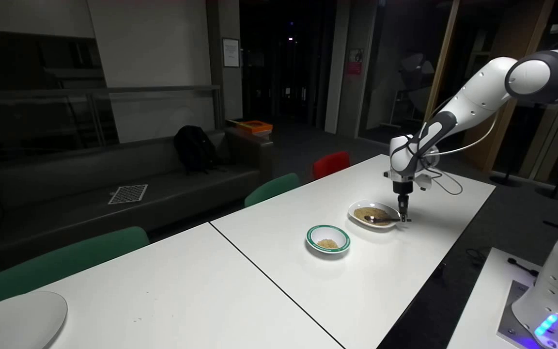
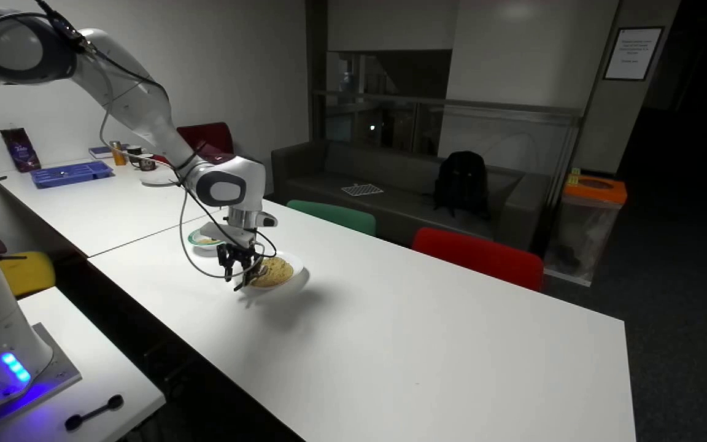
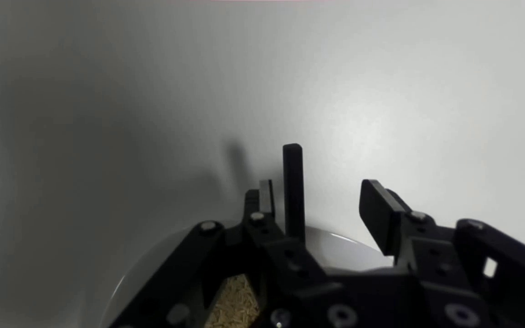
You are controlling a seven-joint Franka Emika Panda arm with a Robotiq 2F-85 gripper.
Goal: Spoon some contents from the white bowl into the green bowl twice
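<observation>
In the wrist view my gripper (image 3: pixel 319 196) stands open, fingers well apart. The dark spoon handle (image 3: pixel 294 191) runs between them, nearer the left finger and apart from the right one. In an exterior view the spoon (image 1: pixel 380 220) lies across the white bowl (image 1: pixel 366 204), its head on the tan contents (image 1: pixel 371 212) and its handle over the rim at my fingertips. The green bowl (image 1: pixel 329 233) sits a short way off, holding a small tan heap (image 1: pixel 328 244). Another exterior view has the white bowl (image 2: pixel 297 265) partly behind my gripper (image 2: pixel 234 279), which also partly hides the green bowl (image 2: pixel 194 238).
A white plate (image 1: pixel 17 320) rests at the far end of the joined tables. A blue tray (image 2: pixel 71 174), mugs and a dark bag (image 2: pixel 20 149) stand there too. Green and red chairs (image 2: pixel 476 258) line the table's long side. A black utensil (image 2: pixel 94 412) lies near the robot base.
</observation>
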